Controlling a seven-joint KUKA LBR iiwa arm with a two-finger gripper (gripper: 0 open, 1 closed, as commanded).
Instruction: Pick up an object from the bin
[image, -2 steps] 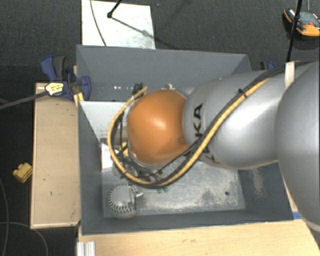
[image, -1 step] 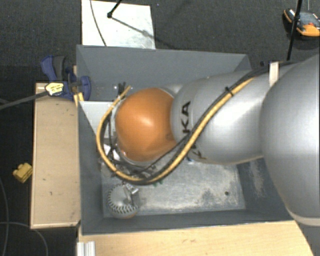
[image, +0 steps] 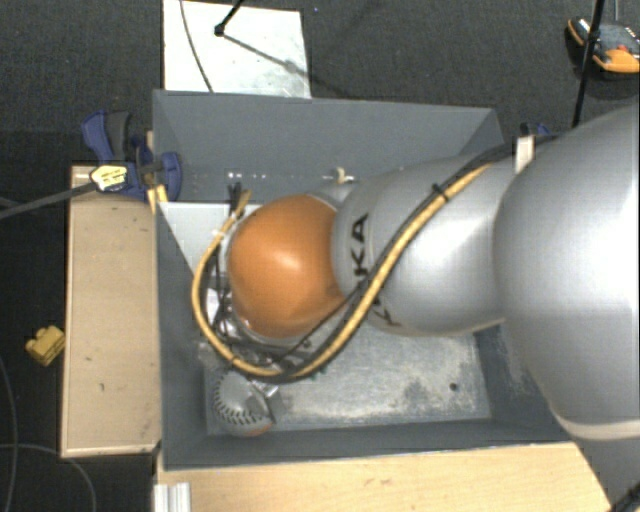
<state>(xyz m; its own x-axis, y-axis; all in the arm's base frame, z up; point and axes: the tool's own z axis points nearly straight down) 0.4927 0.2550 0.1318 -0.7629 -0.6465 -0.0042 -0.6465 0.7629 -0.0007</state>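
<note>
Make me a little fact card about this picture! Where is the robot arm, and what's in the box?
arm: silver arm, reaching in from the right
wrist: orange cover wrapped by cables, low over the bin's left side
bin: grey metal bin, floor scuffed
nearest thing: small round grey thing with a ridged look, in the bin's lower-left corner, just below the wrist
what it is: too hidden to name
held or not: cannot tell

Bin (image: 330, 140) plain grey, floor (image: 420, 385) speckled pale (in patches); arm (image: 480, 250) silver; cover (image: 285, 265) orange; cable (image: 405, 240) yellow; round thing (image: 238, 403) grey, finely ribbed, brownish edge.
</note>
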